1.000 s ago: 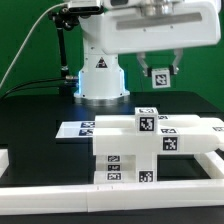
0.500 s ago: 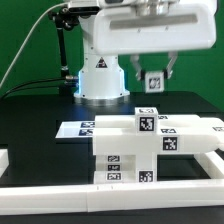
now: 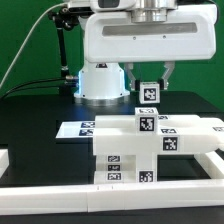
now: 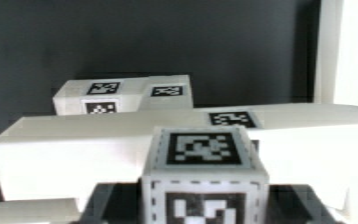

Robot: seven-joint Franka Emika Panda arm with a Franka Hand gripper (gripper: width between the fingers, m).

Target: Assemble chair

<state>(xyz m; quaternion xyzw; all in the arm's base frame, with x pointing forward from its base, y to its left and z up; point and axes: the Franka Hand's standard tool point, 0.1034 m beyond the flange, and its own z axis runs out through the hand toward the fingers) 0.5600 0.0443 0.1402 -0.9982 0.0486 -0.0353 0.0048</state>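
In the exterior view, the glossy white robot arm's two-finger gripper [image 3: 148,82] hangs above the black table [image 3: 40,112], its dark jaws clenched on a small matte white plastic cube with a black-and-white tag [image 3: 148,94], gripped by its sides, probably so its underside stays free for seating. Directly below, apart from the cube, stands the partly built white blocky chair [image 3: 140,145], several tagged blocks stacked against the low white rail [image 3: 215,160], which likely braces it. A thin flat white marker board [image 3: 80,128] lies behind. In the wrist view, the held cube fills the foreground [image 4: 204,165], with the chair's tagged top faces beyond [image 4: 140,125], suggesting alignment before lowering.
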